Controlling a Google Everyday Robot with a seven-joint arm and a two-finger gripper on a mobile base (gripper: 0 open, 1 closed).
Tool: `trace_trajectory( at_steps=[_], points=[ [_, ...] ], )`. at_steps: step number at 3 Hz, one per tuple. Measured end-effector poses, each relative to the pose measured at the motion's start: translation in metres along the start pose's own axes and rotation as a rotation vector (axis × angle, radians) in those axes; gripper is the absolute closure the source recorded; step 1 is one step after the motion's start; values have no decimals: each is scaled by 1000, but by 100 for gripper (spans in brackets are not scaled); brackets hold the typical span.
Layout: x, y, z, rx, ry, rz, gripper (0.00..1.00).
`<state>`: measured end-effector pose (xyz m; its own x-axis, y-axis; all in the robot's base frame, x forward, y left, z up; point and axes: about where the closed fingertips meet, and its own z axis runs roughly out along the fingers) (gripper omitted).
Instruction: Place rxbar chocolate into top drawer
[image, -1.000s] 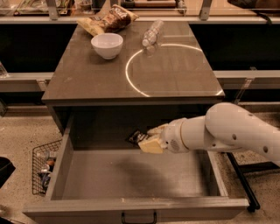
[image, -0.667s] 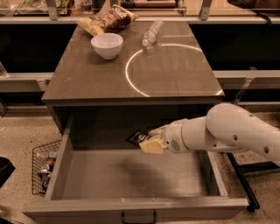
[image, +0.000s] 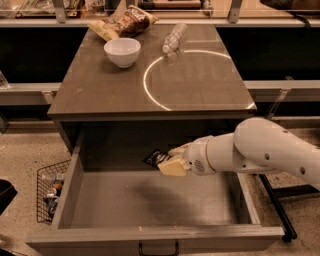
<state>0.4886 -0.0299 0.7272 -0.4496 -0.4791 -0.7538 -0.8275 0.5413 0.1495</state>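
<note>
Gripper (image: 169, 161) is what you see just right of centre frame, reaching in from the right on the end of the white arm (image: 265, 152), inside the open drawer (image: 150, 233) and above its bottom. You can see its tan fingers (image: 173, 168) letting go of the rxbar (image: 155, 158), whose black wrapper sticks out to the left of the fingertips, tilted, close to the drawer's dark back wall and clear of the grey bottom. Below it you will find a soft shadow on the drawer bottom, near the middle. The drawer is pulled far out toward the lower edge of the frame, with its small black handle (image: 158, 248) at bottom centre. Above the drawer is the table (image: 100, 95): you have a white bowl (image: 122, 51) at upper left, chip bags (image: 122, 21) just behind it at the top edge, and a clear bottle (image: 174, 38) lying to the right of the bowl, touching a bright ring of light (image: 146, 90) on the tabletop. At the left edge, beside the drawer, a wire basket (image: 50, 192) stands on the speckled floor (image: 25, 155)
</note>
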Motion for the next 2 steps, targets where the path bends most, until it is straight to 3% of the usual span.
trace_trajectory(
  at_steps=[1, 2],
  points=[
    [-1, 1, 1, -2, 1, -3, 12],
    [-1, 2, 1, -3, 1, -5, 0]
  ],
)
